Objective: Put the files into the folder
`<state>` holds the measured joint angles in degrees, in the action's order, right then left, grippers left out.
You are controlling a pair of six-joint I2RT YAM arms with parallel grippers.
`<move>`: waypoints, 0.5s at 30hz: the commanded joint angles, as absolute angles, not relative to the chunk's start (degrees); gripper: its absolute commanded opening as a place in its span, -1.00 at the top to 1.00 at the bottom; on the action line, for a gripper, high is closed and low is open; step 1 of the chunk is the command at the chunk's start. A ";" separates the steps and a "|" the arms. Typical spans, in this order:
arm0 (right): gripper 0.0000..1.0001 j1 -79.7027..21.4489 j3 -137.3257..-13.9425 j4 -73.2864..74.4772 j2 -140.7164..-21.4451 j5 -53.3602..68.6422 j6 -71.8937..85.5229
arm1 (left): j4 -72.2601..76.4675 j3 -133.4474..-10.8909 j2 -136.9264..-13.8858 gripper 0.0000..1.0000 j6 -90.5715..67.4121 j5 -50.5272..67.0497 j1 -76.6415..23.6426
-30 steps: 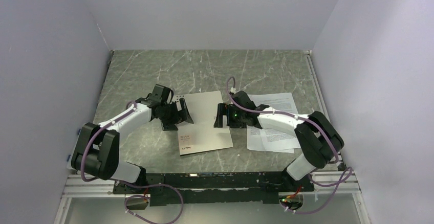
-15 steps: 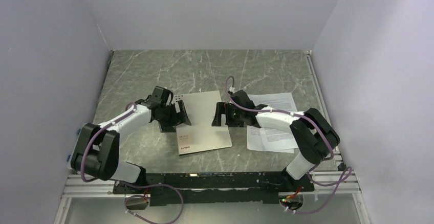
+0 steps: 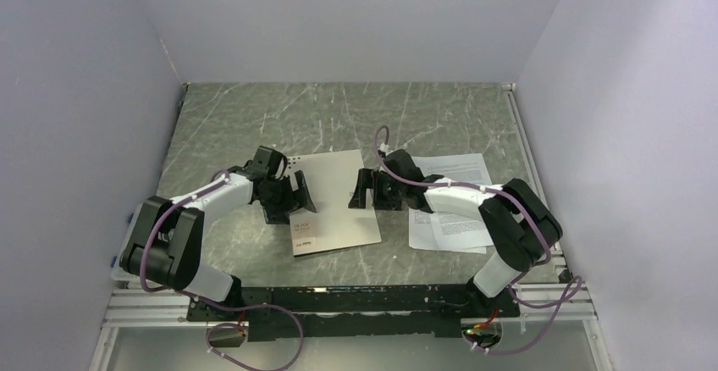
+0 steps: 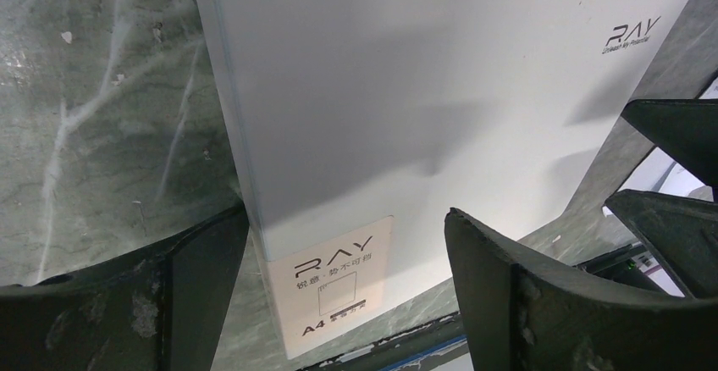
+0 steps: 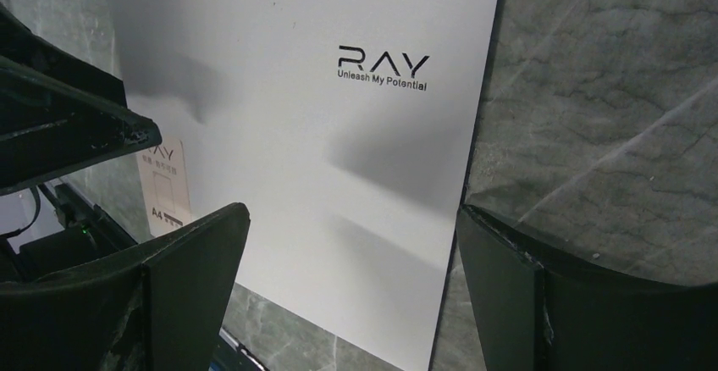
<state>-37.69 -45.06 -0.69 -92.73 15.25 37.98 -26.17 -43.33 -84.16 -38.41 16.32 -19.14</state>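
The white folder [image 3: 333,202] lies closed and flat on the marble table between my two arms. My left gripper [image 3: 298,197] is open at its left spine edge, its fingers astride the corner label [image 4: 328,282]. My right gripper [image 3: 366,191] is open at the folder's right edge, low over the cover [image 5: 339,125] with the RAY logo. The files [image 3: 453,203], white printed sheets, lie on the table to the right, partly under my right arm. Neither gripper holds anything.
Grey walls close in the table at the back and both sides. A metal rail [image 3: 339,299] with the arm bases runs along the near edge. The marble table top [image 3: 339,117] stretches behind the folder.
The folder has slid a little to the left. My left gripper has moved slightly toward the near edge. My right gripper has edged left with the folder's right edge.
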 commanded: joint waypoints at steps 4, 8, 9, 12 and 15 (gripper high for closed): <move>-0.93 -38.20 -42.94 -8.68 -87.13 22.98 41.21 | -22.32 -43.07 -85.12 -0.87 -37.95 17.92 -19.16; -0.93 -38.17 -41.66 -11.17 -83.18 24.93 42.67 | -22.26 -42.98 -85.14 -0.86 -37.65 18.01 -19.16; -0.93 -38.18 -41.46 -11.73 -81.80 25.40 43.11 | -22.24 -42.90 -85.09 -0.86 -37.65 18.09 -19.16; -0.93 -38.22 -40.98 -12.61 -79.19 25.97 43.93 | -22.00 -42.81 -85.22 -0.87 -37.70 18.36 -19.16; -0.93 -38.23 -40.87 -12.19 -77.59 25.01 43.63 | -21.93 -42.82 -85.27 -0.87 -37.65 18.59 -19.16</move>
<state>-38.24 -41.30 -8.38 -80.25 23.92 42.70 -24.21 -43.33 -84.55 -38.37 17.58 -19.05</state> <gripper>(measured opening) 0.967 0.932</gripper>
